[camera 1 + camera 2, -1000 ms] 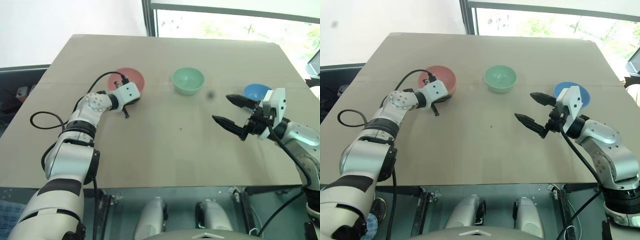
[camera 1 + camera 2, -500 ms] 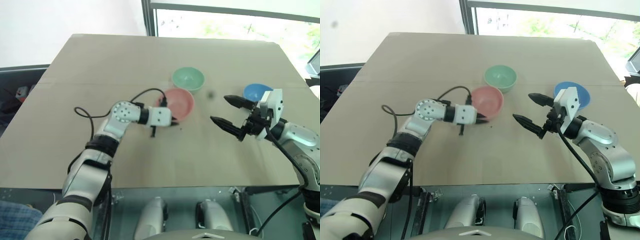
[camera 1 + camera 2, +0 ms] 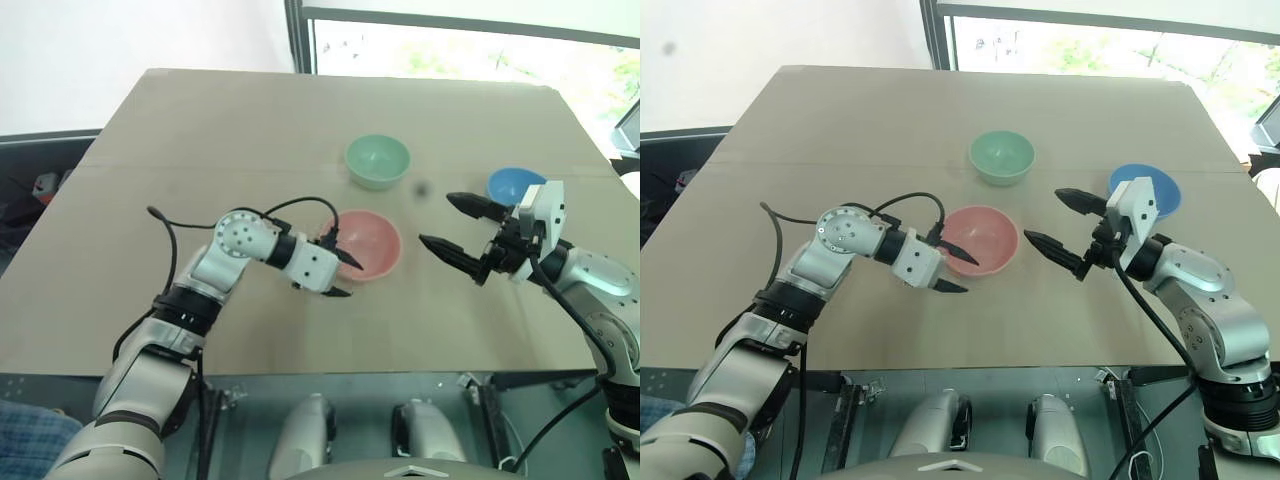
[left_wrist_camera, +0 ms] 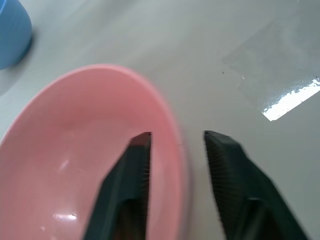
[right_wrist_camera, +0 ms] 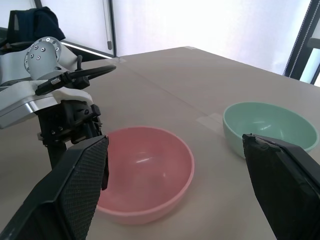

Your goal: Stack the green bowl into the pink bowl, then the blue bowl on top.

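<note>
- Tan worktop [image 3: 200, 130] under a bright window.
- Pink bowl [image 3: 367, 243] sits mid-worktop; left claw [image 3: 338, 274] straddles its near rim, fingers apart.
- Green bowl [image 3: 377, 161] lies beyond.
- Blue bowl [image 3: 512, 184] lies behind the right claw [image 3: 452, 222], which hovers wide apart, empty.

pink bowl [image 3: 367, 243], green bowl [image 3: 377, 160], blue bowl [image 3: 512, 183]

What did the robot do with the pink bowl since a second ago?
The left gripper dragged the pink bowl from the table's far left to the middle, in front of the green bowl. Its fingers have now opened and straddle the near rim, one inside and one outside. The green bowl, the blue bowl and the open right gripper stayed where they were.
</note>
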`<action>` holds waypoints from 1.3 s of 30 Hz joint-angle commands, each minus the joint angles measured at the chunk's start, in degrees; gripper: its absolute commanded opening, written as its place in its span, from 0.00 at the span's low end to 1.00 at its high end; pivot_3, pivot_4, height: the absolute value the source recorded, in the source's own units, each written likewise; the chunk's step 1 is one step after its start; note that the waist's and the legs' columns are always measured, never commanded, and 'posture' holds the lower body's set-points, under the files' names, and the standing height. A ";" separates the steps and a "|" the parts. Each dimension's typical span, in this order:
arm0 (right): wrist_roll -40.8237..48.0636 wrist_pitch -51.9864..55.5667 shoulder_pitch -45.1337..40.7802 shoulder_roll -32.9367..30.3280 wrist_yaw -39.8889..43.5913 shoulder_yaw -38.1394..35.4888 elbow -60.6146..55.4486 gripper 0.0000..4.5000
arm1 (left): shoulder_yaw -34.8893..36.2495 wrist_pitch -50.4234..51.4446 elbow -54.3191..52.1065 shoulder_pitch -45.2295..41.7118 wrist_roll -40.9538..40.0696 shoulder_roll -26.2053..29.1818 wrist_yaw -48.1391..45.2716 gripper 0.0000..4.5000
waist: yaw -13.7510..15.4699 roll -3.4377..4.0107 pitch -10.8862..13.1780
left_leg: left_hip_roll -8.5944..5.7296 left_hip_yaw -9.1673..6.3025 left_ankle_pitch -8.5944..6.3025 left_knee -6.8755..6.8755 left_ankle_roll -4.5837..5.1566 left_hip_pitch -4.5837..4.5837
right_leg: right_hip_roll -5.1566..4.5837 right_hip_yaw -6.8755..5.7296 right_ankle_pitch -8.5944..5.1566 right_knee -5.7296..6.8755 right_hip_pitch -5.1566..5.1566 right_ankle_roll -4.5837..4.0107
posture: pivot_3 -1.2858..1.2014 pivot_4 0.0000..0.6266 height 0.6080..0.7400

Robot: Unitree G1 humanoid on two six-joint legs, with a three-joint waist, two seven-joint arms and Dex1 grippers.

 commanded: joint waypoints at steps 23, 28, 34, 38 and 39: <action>-18.51 -7.26 -26.66 0.88 5.53 15.34 26.51 1.00 | 35.51 64.04 -36.47 17.85 -34.60 6.98 31.66 0.99 | -1.12 0.07 0.06 | 0.08 -0.05 0.00 0.00 -0.03 0.02 | -0.02 0.03 0.00 0.02 -0.01 0.01 | 0.52 0.24 1.00; -26.26 -17.88 -40.77 6.77 9.95 21.42 46.75 1.00 | 44.53 68.24 -41.54 24.89 -36.53 11.14 34.71 0.99 | -1.86 0.16 0.18 | 0.07 0.03 0.02 0.00 -0.07 0.08 | -0.01 0.09 0.00 0.01 -0.04 0.00 | 0.52 0.24 1.00; -33.27 -29.75 -54.03 14.80 10.38 24.18 69.37 1.00 | 53.18 71.13 -47.44 32.63 -39.32 12.22 37.83 0.99 | -1.73 0.18 0.20 | 0.05 0.01 0.11 -0.44 -0.24 0.03 | -0.01 0.05 0.00 0.01 -0.19 -0.02 | 0.52 0.24 1.00; -38.19 -35.98 -58.96 18.75 9.00 25.89 81.30 1.00 | 56.15 72.25 -50.85 36.10 -41.14 11.97 40.00 0.99 | -1.82 0.19 0.21 | 0.02 -0.01 0.13 -0.62 -0.28 0.02 | -0.03 0.00 -0.01 -0.03 -0.29 -0.02 | 0.52 0.24 1.00; -39.04 -36.68 -59.98 19.62 8.26 25.81 83.59 1.00 | 56.59 72.31 -51.48 36.80 -41.55 11.91 40.44 0.99 | -1.83 0.20 0.21 | 0.02 -0.02 0.14 -0.65 -0.30 0.02 | -0.03 -0.02 -0.01 -0.05 -0.28 -0.03 | 0.52 0.24 1.00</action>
